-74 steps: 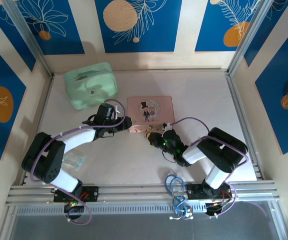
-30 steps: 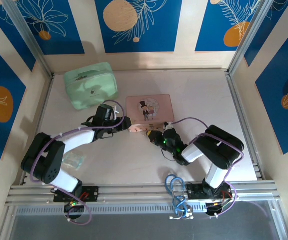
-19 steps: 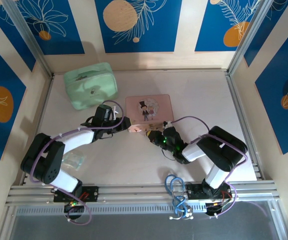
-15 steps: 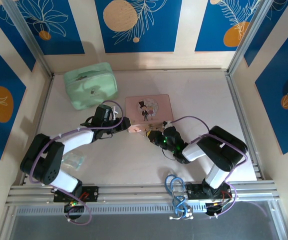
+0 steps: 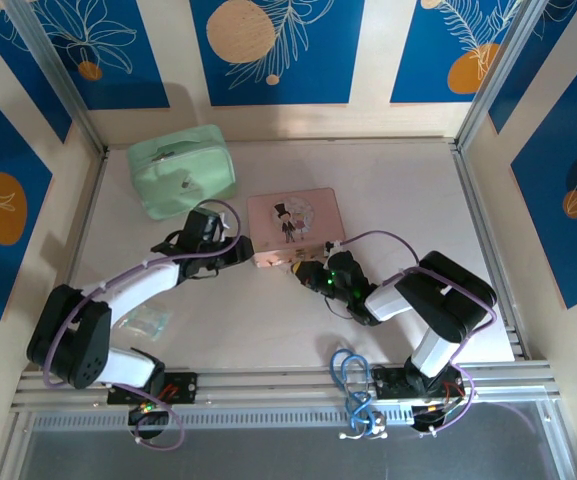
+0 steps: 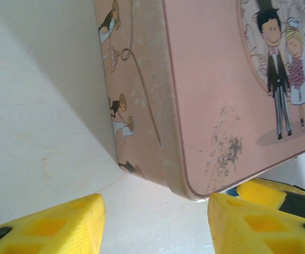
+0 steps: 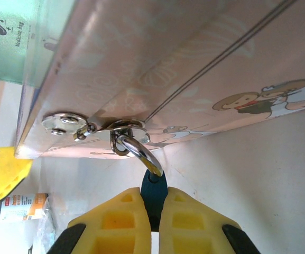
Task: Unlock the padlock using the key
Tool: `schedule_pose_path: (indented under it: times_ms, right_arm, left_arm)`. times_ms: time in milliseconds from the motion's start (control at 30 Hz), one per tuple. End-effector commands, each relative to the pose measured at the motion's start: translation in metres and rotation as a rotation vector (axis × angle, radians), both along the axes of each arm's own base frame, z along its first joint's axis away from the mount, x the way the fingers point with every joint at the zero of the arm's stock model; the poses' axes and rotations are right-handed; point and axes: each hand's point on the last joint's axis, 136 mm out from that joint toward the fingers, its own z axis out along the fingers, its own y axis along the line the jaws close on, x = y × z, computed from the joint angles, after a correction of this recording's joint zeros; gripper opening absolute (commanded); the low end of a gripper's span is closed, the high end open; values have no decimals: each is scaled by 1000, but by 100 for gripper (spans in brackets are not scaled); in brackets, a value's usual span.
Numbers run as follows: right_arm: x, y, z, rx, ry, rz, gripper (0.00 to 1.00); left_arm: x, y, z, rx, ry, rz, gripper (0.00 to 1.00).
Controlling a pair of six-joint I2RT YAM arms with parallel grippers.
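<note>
The pink tin [image 5: 293,216] lies now a little more to the left on the worktop [image 5: 398,190] than a moment ago, and it is slightly turned. The left arm has drawn back a little and its elbow has dropped toward the near edge. The left gripper [image 5: 242,252] waits at the tin's near left corner. In the left wrist view its fingers [image 6: 62,222] stand apart, released, with the corner just ahead of them and nothing clamped between (as far as I can see).

The right gripper [image 7: 152,211] stays clenched on the padlock [image 7: 153,188]. The small blue body sits between the yellow fingers, and its silvery shackle [image 7: 139,151] still passes through the hasp [image 7: 89,126] on the tin's front wall. So the padlock hangs at the near side of the tin, near the middle of the worktop, and it looks still locked.

I judge that the arms have only adjusted the tin to make the lock easier to reach. The unlocking itself is not yet done. The mint-green case [image 5: 181,172] stands well apart, at the far left.
</note>
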Motion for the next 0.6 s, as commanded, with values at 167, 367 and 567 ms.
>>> schedule_pose_path:
  times_ms: [167, 367, 567]
  right_arm:
    - [1, 3, 7, -15, -24, 27, 0]
    - [1, 3, 11, -9, -33, 34, 0]
    - [1, 3, 14, -12, -34, 38, 0]
  left_arm:
    - [2, -23, 17, -8, -51, -45, 61]
    - [7, -26, 5, 6, -18, -40, 60]
    - [7, -25, -20, 36, 32, -39, 59]
